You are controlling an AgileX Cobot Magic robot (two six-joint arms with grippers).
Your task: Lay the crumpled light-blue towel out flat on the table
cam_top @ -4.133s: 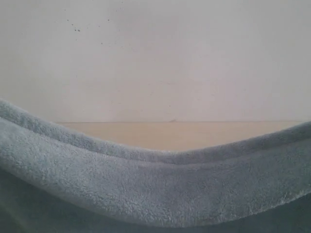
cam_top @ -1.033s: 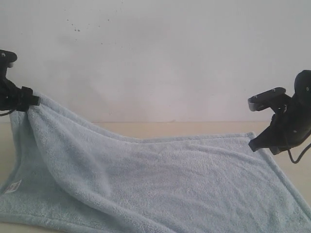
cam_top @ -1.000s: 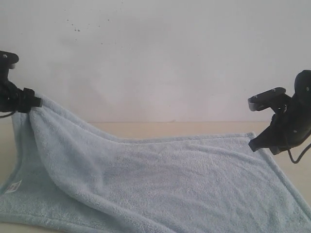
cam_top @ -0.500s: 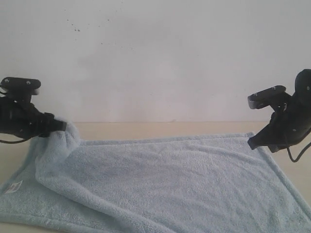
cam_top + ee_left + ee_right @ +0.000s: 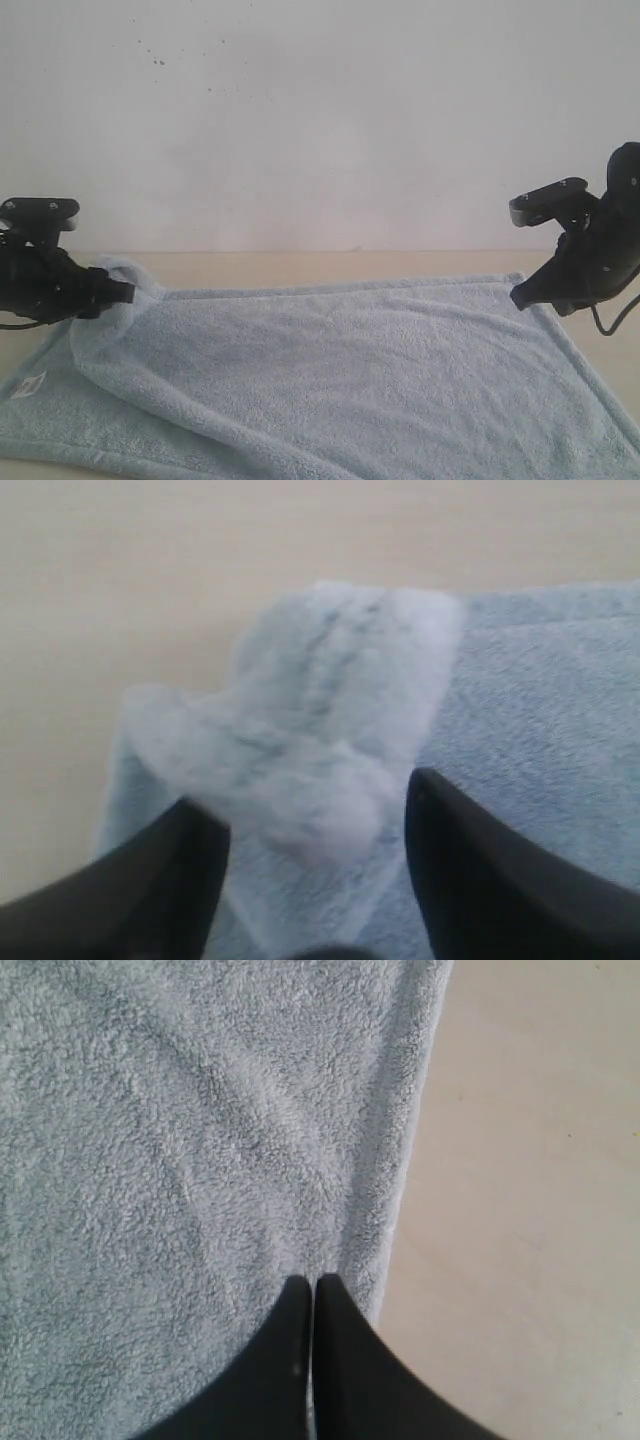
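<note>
Across the pale table [image 5: 300, 268], the towel [image 5: 360, 370] is lying mostly spread, its near-right corner cut off. I am seeing the left gripper [image 5: 315, 800] holding its jaws apart either side of the rumpled far-left corner. The right gripper [image 5: 313, 1285] is resting at the far-right edge with its fingers pressed together, and I cannot tell whether it is pinching cloth.
</note>
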